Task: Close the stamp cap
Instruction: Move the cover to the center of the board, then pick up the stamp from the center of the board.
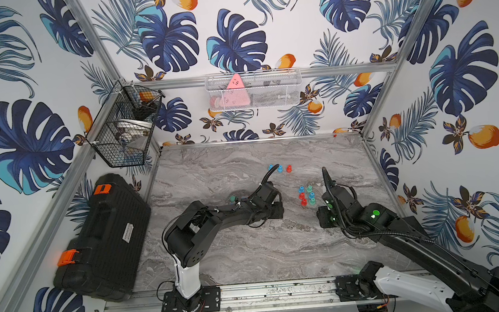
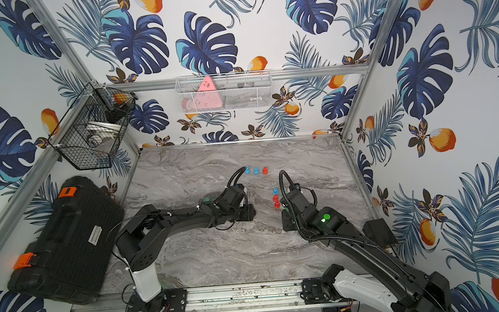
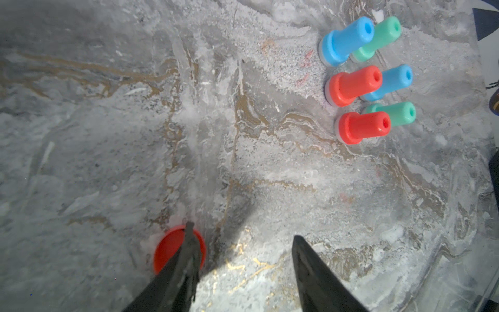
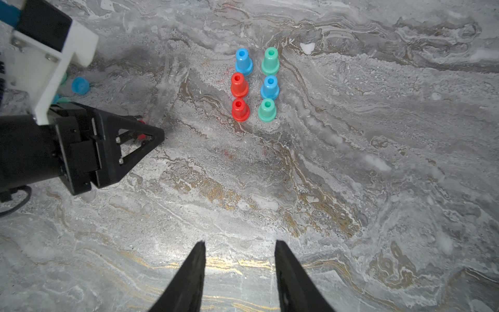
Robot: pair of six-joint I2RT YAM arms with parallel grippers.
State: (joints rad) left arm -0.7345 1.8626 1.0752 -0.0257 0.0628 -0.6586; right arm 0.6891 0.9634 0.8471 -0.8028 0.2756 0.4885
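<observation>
Left tool [image 3: 243,232] apart — red cap [image 3: 170,250] at one fingertip [image 3: 189,243], right tool [image 4: 240,243] apart, open marble [image 4: 378,189] ahead

The table [image 4: 378,162] is surfaced in a grey marble pattern with gold veins, matt and grainy. The stamps [image 3: 353,85] and the red cap [image 3: 170,248] are moulded in smooth, faintly shiny plastic. The case [image 1: 102,235] at the left is made of ribbed black plastic. The black basket [image 1: 119,136] and the white basket [image 1: 268,97] at the far side are formed of metal wire.
</observation>
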